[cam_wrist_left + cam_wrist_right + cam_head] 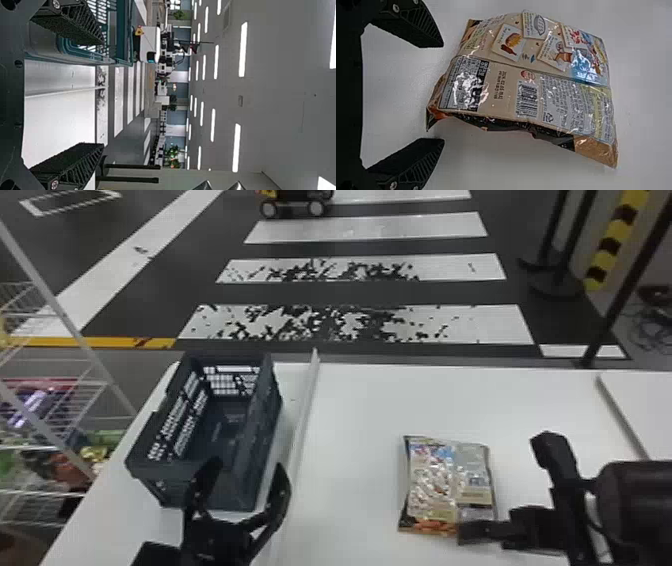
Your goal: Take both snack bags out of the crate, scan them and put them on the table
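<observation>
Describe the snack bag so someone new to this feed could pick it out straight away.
On the white table, look right of the dark crate, across the thin strip. The snack bag lies there by the open right gripper. Unlike the plain, hollow crate, it is glossy and multicoloured, its barcode facing up.

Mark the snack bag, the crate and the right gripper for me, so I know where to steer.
Snack bag (527, 100): right wrist view, on its barcode.
Crate (261, 417): head view, on its right long wall.
Right gripper (443, 93): right wrist view, midway between its open fingertips.
</observation>
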`<state>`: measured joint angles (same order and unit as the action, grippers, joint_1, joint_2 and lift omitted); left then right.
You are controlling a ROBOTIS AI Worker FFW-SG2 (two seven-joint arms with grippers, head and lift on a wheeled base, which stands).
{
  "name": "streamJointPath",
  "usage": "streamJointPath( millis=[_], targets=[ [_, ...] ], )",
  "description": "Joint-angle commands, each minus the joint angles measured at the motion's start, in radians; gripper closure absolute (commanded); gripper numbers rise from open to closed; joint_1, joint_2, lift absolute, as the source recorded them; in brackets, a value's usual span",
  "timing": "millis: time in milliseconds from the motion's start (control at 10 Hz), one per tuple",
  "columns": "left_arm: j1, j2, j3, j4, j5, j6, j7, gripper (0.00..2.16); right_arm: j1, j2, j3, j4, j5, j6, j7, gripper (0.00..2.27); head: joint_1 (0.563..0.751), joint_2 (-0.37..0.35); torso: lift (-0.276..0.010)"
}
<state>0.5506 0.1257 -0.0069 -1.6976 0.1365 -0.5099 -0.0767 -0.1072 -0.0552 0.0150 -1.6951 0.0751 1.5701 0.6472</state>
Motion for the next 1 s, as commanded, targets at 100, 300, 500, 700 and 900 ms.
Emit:
streamJointPath(
  millis=[100, 300, 500, 700, 900],
  targets=[
    [0.000, 0.000, 0.002, 0.001, 0.002, 0.000, 0.000, 0.08, 0.003, 0.002, 0.003, 0.009, -0.002, 0.000, 0.000, 0.32, 0.695, 0.144, -0.091],
    [0.000, -0.001, 0.005, 0.003, 0.003, -0.003, 0.000, 0.08, 0.003, 0.008, 0.003, 0.008, 0.000, -0.018, -0.014, 0.32, 0.695, 0.149, -0.091],
    [0.002, -0.001, 0.008, 0.003, 0.003, -0.003, 0.000, 0.08, 0.009, 0.008, 0.006, 0.003, 0.025, -0.021, -0.032, 0.10, 0.695, 0.151, -0.091],
    [0.000, -0.003, 0.008, 0.006, 0.003, -0.003, 0.000, 0.08, 0.017, 0.008, -0.007, -0.009, 0.025, -0.052, -0.032, 0.10, 0.695, 0.140, -0.091],
    [0.000, -0.003, 0.008, 0.006, 0.003, -0.003, 0.000, 0.08, 0.020, 0.008, -0.009, -0.020, 0.025, -0.067, -0.032, 0.10, 0.695, 0.134, -0.091]
  ],
)
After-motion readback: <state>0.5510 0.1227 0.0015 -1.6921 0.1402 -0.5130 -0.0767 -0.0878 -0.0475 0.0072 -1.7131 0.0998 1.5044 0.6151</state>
